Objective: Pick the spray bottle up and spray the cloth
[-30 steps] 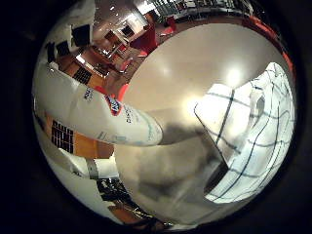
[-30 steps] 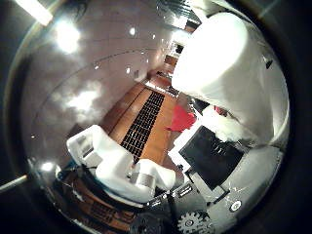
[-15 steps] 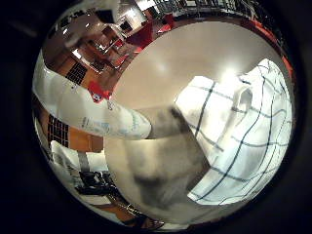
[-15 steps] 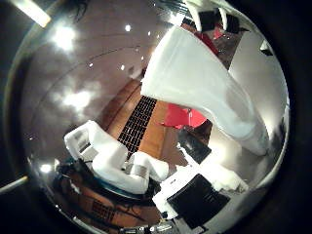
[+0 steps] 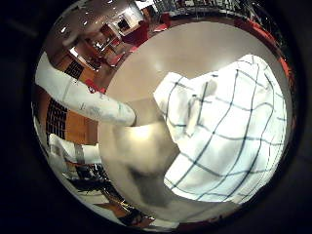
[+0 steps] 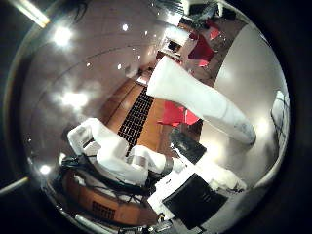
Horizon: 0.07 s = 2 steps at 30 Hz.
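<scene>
Whether the fingers are spread or curled cannot be told: only white and black parts of the hand (image 6: 197,195) are seen, and nothing is seen to be held in them

In the little finger side view, the cloth (image 5: 229,136), white with dark checks, is seen lying rumpled on the pale table (image 5: 195,53), with one folded corner raised toward the bottle. The white bottle (image 5: 83,95) is seen standing on the table just beside that corner, apart from it, a narrow strip of tabletop being left between the two. A dark shadow is cast on the tabletop next to the cloth's near edge. Much of this view is filled by the cloth

In the thumb side view, the bottle is shown again, upright on the table and clear of the hand. The hand's parts are found at the rim at about five o'clock, and the white arm (image 6: 114,153) at about eight o'clock. Only an edge of the cloth is shown here, at three o'clock
</scene>
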Motion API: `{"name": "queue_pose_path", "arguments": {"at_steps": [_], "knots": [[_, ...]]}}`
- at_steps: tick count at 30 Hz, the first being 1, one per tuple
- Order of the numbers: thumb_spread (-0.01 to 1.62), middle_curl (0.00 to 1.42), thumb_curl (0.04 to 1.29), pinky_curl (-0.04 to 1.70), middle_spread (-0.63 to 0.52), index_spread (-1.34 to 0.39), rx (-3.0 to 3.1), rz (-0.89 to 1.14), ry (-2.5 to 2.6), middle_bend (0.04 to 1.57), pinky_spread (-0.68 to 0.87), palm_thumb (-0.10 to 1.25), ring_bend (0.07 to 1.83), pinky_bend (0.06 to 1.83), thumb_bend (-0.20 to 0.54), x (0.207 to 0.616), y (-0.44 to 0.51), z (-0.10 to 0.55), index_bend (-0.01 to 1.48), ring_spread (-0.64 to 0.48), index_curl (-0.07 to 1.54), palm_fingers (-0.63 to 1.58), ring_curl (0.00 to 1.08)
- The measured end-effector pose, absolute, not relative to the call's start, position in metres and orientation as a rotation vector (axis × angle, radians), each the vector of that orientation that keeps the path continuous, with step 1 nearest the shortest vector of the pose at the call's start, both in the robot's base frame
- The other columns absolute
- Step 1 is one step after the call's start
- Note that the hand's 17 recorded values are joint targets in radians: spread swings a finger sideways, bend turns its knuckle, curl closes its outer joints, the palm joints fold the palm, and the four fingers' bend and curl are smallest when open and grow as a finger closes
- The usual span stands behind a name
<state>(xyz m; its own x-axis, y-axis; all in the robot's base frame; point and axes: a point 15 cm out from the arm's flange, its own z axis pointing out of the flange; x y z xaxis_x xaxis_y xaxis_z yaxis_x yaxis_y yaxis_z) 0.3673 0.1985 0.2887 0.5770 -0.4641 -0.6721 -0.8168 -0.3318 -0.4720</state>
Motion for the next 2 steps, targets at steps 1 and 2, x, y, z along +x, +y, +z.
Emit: {"name": "queue_pose_path", "arguments": {"at_steps": [1, 2], "knots": [[1.08, 0.4, 0.41, 0.48, 0.07, -0.32, -1.984, 0.539, 1.022, 0.26, 0.45, 0.64, 0.63, 0.52, -0.028, 0.3662, 0.1958, 0.2903, 0.16, 0.09, 0.33, 0.13, 0.33], [1.08, 0.4, 0.4, 0.47, 0.07, -0.31, -1.987, 0.537, 1.023, 0.26, 0.45, 0.63, 0.62, 0.52, -0.03, 0.3655, 0.1926, 0.291, 0.16, 0.1, 0.33, 0.12, 0.33]]}}
